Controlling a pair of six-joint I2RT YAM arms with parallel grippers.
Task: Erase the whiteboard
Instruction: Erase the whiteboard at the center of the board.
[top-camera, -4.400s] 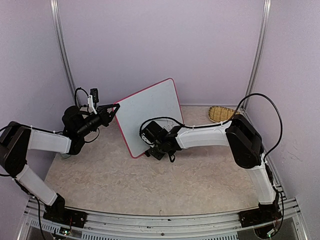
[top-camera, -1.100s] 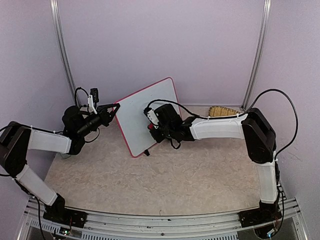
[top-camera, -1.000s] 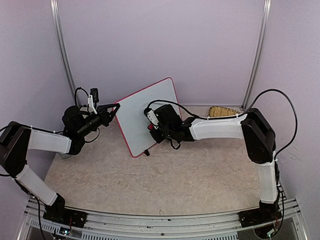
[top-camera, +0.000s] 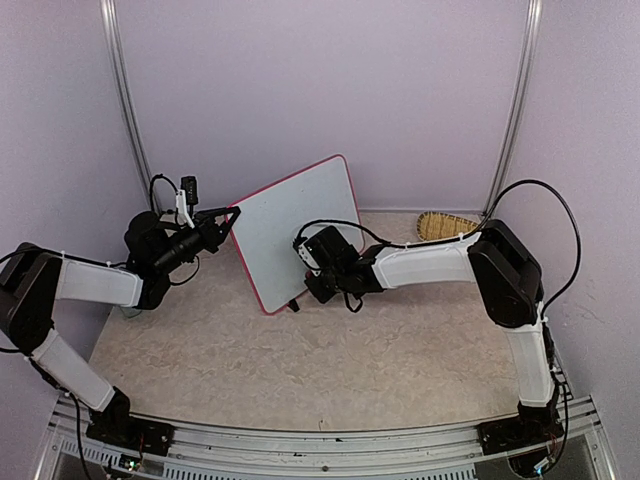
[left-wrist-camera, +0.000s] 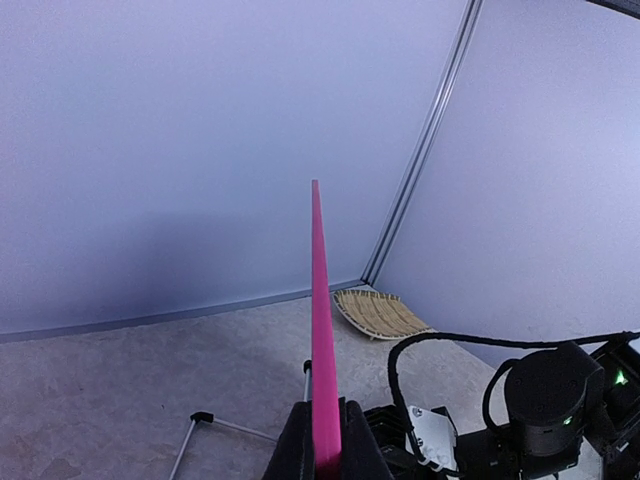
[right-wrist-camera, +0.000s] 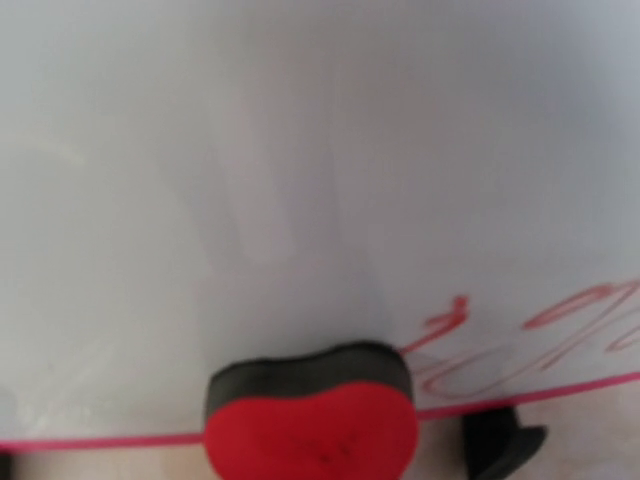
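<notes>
Toward the left middle of the table (top-camera: 330, 350), the whiteboard (top-camera: 295, 225) is standing on its lower edge, leaning back and turned at an angle. The left gripper (top-camera: 230, 215) is pinching its pink left rim. In the left wrist view the fingers (left-wrist-camera: 300, 450) are closing tightly on either side of that rim, so this arm is acting as the clamp and steadying the whiteboard.

The right gripper (top-camera: 308, 272) is reaching in low against the whiteboard's face. Its jaws are closed down, and a red eraser (right-wrist-camera: 312, 420) with a black pad is sitting right where the fingertips meet. I am judging it to be gripped there, though the fingers themselves are not showing. The pad is pressing near the bottom rim.

Wiping is the step in hand, and it looks partly done. Most of the surface in the right wrist view is showing white with faint smears. Red scrawl (right-wrist-camera: 520, 345) is lying just to the eraser's right along the bottom edge, above a black foot (right-wrist-camera: 500, 445).

The next move is calling for a sideways sweep to the right over that scrawl. The pad should be staying flat and the pressure light, so the whiteboard is not pushed over or twisted in the left grip. A basket (top-camera: 443, 227) is lying well apart at the back right.
</notes>
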